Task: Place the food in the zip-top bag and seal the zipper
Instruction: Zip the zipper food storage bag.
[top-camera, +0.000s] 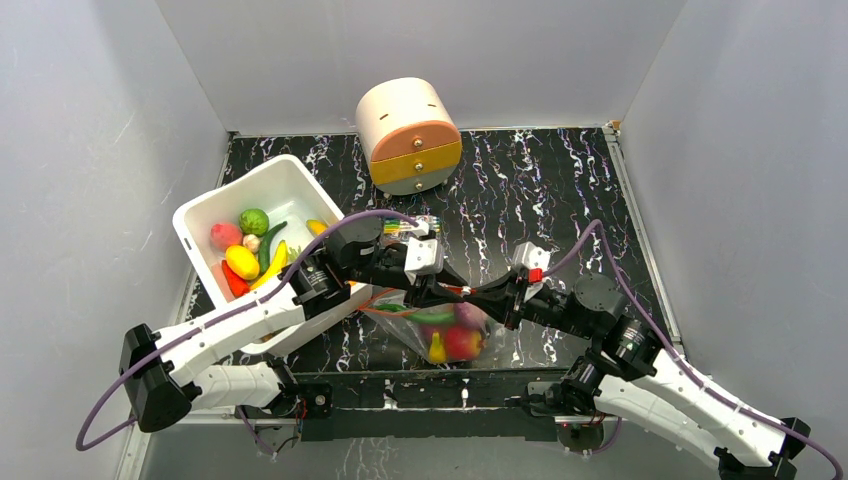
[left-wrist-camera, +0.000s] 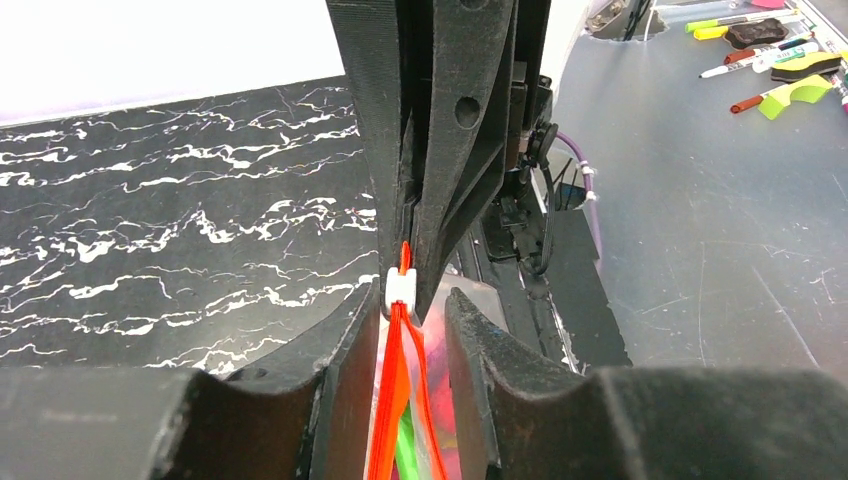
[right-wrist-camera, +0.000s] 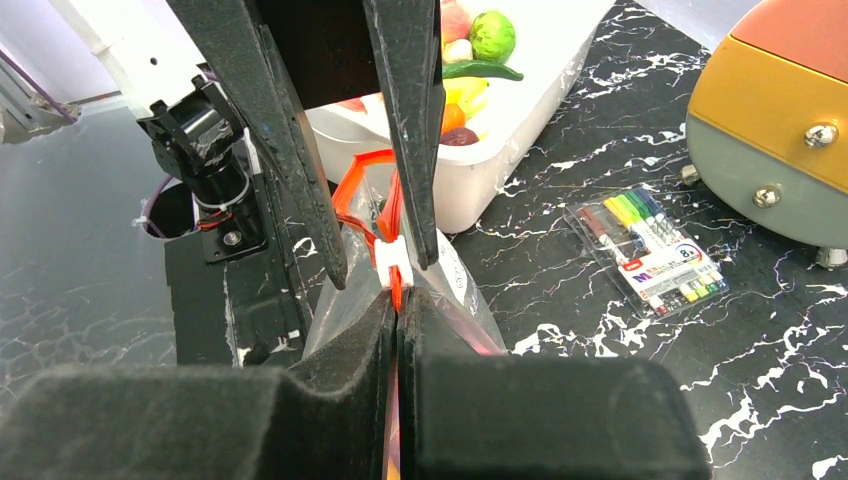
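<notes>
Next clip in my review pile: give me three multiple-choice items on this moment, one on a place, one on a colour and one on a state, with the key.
1. The pen pack lies: A) on top of the drawer unit; B) on the table near the drawer unit; C) off the table.
2. The slider on the zipper is: A) white; B) blue; C) black.
3. The right pincer is: A) open, holding nothing; B) shut on the zipper; C) shut on the pen pack.
Key: 1 B, the right wrist view shows it flat on the marbled top beside the unit. 2 A, a white clip rides the red-orange strip. 3 B, its jaws close on the strip.
</notes>
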